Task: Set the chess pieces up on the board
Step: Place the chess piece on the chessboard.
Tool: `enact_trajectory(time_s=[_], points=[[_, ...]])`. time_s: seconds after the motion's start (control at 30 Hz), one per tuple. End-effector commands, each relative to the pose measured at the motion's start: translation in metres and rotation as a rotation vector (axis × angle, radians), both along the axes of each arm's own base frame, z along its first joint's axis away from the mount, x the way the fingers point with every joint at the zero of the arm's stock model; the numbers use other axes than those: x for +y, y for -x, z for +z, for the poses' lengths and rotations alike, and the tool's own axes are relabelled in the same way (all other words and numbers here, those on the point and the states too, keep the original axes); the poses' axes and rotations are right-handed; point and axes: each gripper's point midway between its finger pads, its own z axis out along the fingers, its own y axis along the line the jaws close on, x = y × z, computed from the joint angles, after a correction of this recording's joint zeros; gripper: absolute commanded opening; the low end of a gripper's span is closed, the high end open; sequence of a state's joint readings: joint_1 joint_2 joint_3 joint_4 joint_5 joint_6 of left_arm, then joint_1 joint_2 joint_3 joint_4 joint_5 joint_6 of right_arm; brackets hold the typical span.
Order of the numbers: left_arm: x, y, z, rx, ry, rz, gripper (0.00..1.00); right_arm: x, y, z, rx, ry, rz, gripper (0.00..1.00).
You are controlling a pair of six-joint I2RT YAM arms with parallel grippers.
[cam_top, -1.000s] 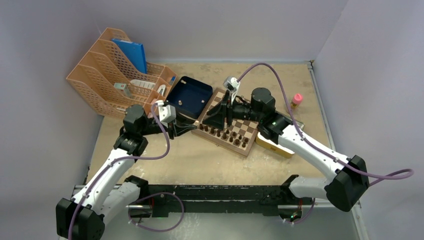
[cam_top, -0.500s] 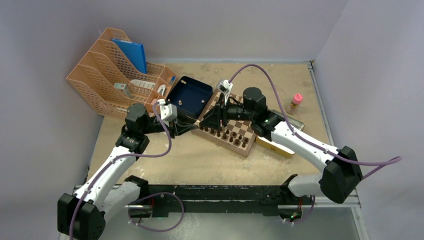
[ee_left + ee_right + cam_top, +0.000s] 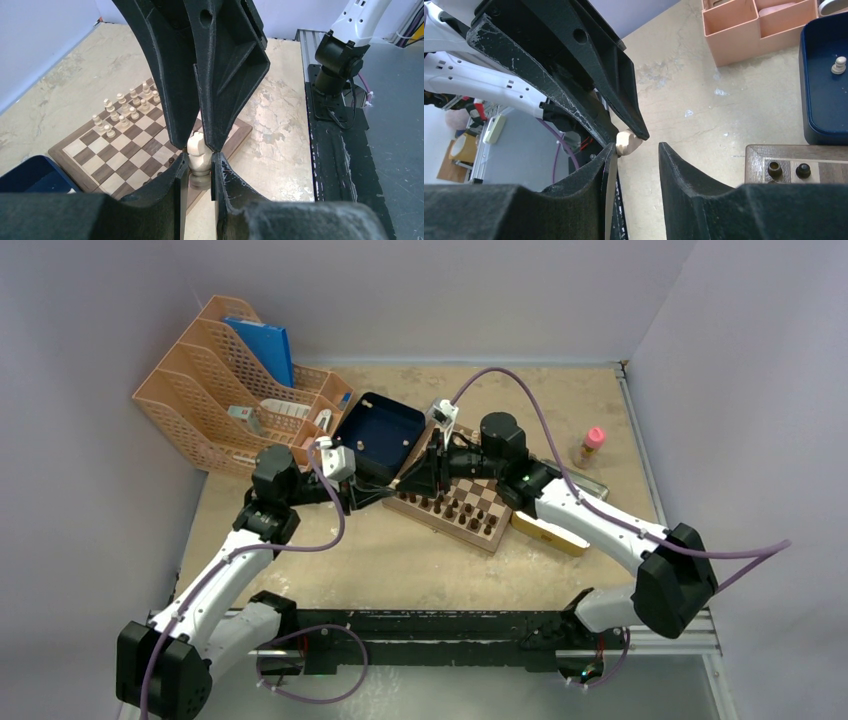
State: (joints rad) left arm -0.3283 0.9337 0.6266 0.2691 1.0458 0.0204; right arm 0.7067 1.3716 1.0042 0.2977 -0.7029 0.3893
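Observation:
My left gripper (image 3: 199,162) is shut on a light beige chess piece (image 3: 199,150), held level just off the near left corner of the board (image 3: 470,540). My right gripper (image 3: 636,147) faces it tip to tip, open. One of its fingers (image 3: 594,180) touches the piece (image 3: 628,142) and the other stands apart. Several beige pieces (image 3: 122,107) stand along the board's far side (image 3: 120,150). Dark pieces (image 3: 455,510) fill its near rows. In the top view both grippers (image 3: 398,487) meet at that corner.
A dark blue tray (image 3: 378,430) lies left of the board with a beige piece (image 3: 838,65) in it. An orange file rack (image 3: 235,380) stands at the back left. A yellow-rimmed tin (image 3: 548,530) lies right of the board, and a pink-capped bottle (image 3: 592,443) beyond it.
My right gripper has moved down a little at the left gripper's tips, and its jaws have narrowed. The left gripper has kept its hold and barely moved.

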Motion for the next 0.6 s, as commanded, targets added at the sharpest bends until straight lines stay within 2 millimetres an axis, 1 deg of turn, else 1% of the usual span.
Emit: enact_trajectory(time_s=[0.0, 0.1, 0.23, 0.33, 0.4, 0.47, 0.53, 0.57], points=[[-0.0027, 0.0027, 0.0207, -0.089, 0.025, -0.041, 0.00, 0.0091, -0.0002, 0.0238, -0.048, -0.064, 0.035, 0.39], [-0.0026, 0.0024, 0.0210, -0.092, 0.024, -0.041, 0.00, 0.0107, -0.0001, 0.0231, -0.045, -0.067, 0.042, 0.41], [-0.0026, 0.0022, 0.0221, -0.094, 0.023, -0.040, 0.00, 0.0122, 0.0023, 0.0258, -0.056, -0.073, 0.055, 0.35], [-0.0026, 0.0021, 0.0206, -0.091, 0.022, -0.040, 0.00, 0.0126, 0.0031, 0.0283, -0.065, -0.088, 0.063, 0.32], [-0.0028, 0.0017, 0.0188, -0.085, 0.022, -0.040, 0.00, 0.0139, 0.0035, 0.0281, -0.064, -0.096, 0.069, 0.33], [-0.0033, 0.0016, 0.0175, -0.078, 0.021, -0.044, 0.00, 0.0153, 0.0031, 0.0268, -0.056, -0.097, 0.074, 0.37], [-0.0035, 0.0014, 0.0176, -0.078, 0.022, -0.046, 0.00, 0.0163, 0.0023, 0.0260, -0.053, -0.098, 0.076, 0.37], [-0.0034, 0.0014, 0.0181, -0.080, 0.022, -0.045, 0.00, 0.0165, 0.0026, 0.0255, -0.053, -0.099, 0.079, 0.35]])
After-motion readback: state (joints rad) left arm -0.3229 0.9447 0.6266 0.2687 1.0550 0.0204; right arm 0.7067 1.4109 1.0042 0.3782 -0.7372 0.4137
